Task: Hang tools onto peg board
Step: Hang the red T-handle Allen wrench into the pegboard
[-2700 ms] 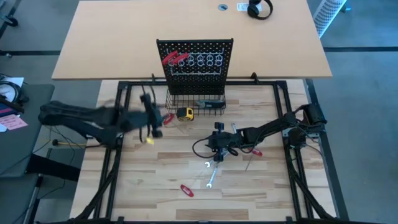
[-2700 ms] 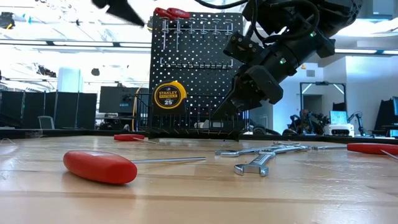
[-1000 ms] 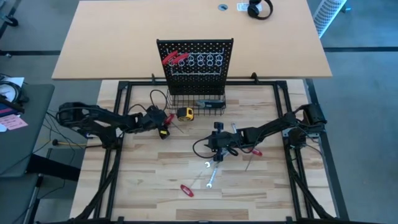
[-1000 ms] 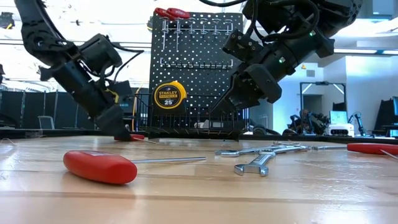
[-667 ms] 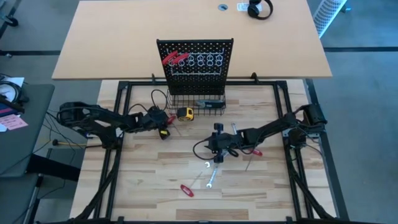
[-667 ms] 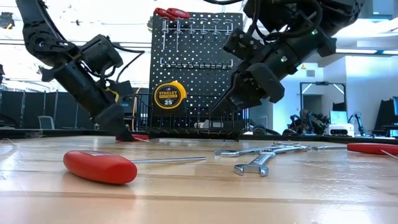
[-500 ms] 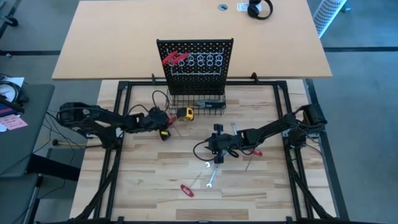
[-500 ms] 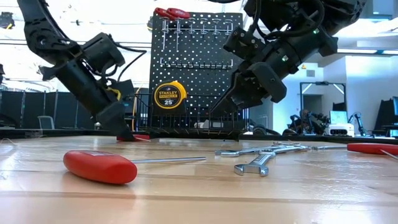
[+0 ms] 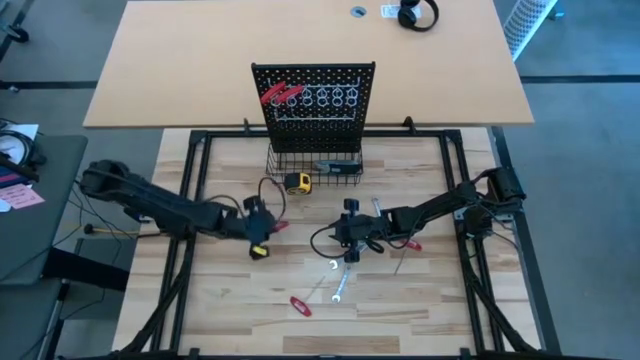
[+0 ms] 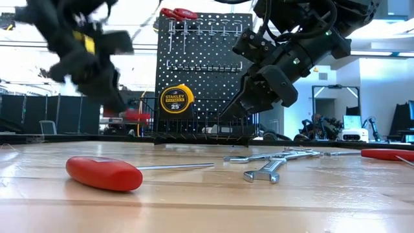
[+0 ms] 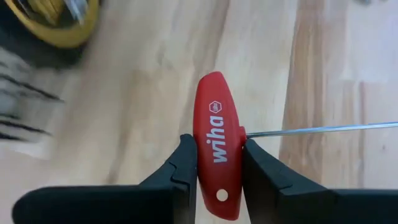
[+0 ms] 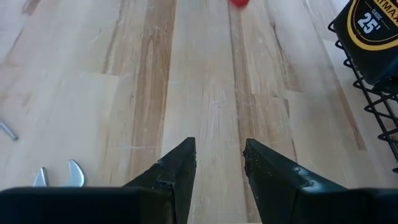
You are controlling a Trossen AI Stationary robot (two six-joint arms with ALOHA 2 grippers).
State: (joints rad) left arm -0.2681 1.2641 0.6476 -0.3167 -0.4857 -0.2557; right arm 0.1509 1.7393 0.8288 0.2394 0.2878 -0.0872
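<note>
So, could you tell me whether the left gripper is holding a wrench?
No, the left gripper is shut on a red T-handle hex key marked Wiha.

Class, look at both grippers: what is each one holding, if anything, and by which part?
The left gripper grips a red T-handle driver across its handle. The right gripper holds nothing.

Five red-handled tools are being counted: one held tool (image 11: 214,118) is being squeezed in the left claw (image 11: 219,149), a red pair (image 9: 278,95) is being hung well behind it, one loose tool (image 9: 300,305) and another red tool (image 9: 408,243) are being left near the right claw (image 9: 349,243). At least two silver wrenches (image 9: 339,288) and one tape measure (image 9: 297,182) are being counted too.
</note>
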